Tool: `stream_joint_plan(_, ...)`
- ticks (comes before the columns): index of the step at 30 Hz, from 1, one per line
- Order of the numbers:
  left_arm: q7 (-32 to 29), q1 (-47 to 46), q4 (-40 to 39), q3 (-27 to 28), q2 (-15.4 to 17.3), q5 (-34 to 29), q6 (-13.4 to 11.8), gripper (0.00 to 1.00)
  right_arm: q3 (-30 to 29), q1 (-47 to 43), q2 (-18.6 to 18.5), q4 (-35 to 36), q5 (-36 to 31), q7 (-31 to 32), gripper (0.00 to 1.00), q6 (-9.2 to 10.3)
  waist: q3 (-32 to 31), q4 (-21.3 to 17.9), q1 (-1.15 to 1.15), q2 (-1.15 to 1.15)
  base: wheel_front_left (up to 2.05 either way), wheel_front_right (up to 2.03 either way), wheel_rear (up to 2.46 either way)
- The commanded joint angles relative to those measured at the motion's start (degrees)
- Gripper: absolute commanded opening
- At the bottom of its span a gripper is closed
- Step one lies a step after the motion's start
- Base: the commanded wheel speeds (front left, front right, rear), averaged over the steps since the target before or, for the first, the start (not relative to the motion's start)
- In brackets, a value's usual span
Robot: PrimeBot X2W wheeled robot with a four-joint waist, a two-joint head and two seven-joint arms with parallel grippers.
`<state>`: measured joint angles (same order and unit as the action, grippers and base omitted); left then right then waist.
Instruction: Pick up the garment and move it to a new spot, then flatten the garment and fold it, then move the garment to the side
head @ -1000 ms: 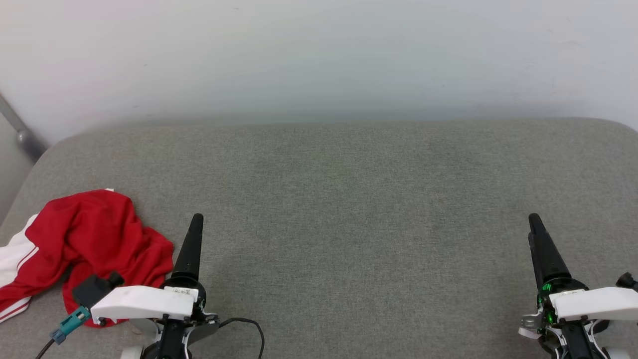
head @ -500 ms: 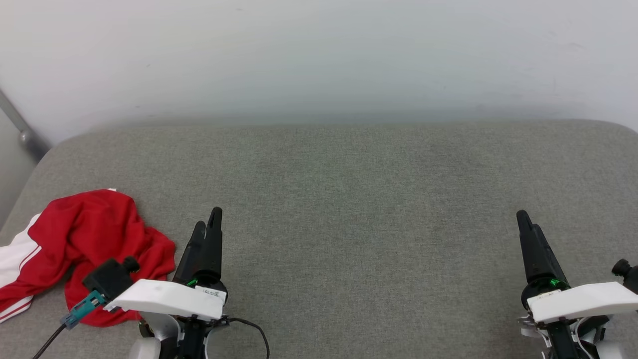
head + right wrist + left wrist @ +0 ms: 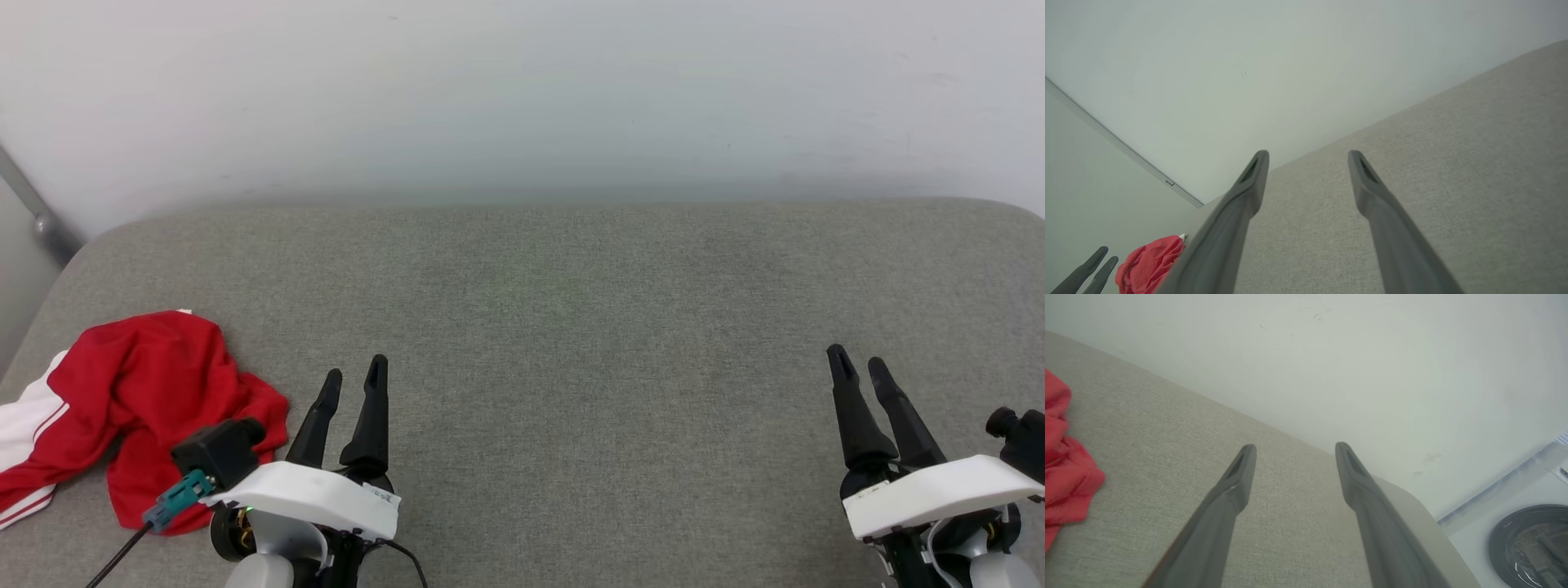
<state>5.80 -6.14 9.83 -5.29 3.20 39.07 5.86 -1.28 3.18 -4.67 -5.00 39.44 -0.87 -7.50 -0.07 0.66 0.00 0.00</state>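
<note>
shirt (image 3: 147, 392) crumpled at worktop's (image 3: 571, 327) 8 o'clock corner, heap lying roughly 8-to-2 | left tool (image 3: 355, 369) spread, empty, shirt just beside it at 9 o'clock | right tool (image 3: 857, 359) spread, empty, well apart | left arm nearer, likely picker

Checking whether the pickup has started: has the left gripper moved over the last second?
Yes. The left gripper has shifted right, slightly away from the garment, which lies where it did on the grey surface, and its wrist has turned.
</note>
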Motion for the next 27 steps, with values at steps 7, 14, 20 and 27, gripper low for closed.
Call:
stream_joint_plan(7,1.5,-1.7,0.0,-1.8,1.2,-6.4,-1.2,1.00,0.0,-0.3,-0.4,2.3,-6.4,0.7,1.00,0.01,-0.1,0.2,0.00,0.00,0.00,0.00,0.00)
stream_joint_plan(14,2.6,-2.0,0.2,-3.5,1.7,-11.0,-2.0,1.00,0.3,-0.6,-0.8,3.0,-11.2,0.9,1.00,0.01,-0.2,0.4,0.00,0.00,0.00,0.00,0.00)
stream_joint_plan(20,3.5,-2.2,0.3,-4.8,2.1,-14.4,-2.6,1.00,0.3,-0.9,-1.0,3.4,-14.9,0.9,1.00,0.01,-0.2,0.5,0.00,0.00,0.00,0.00,0.00)
stream_joint_plan(27,4.4,-2.2,0.5,-5.8,2.2,-17.8,-3.2,1.00,0.4,-1.2,-1.0,3.8,-18.8,0.8,1.00,0.01,-0.3,0.7,0.00,0.00,0.00,0.00,0.00)
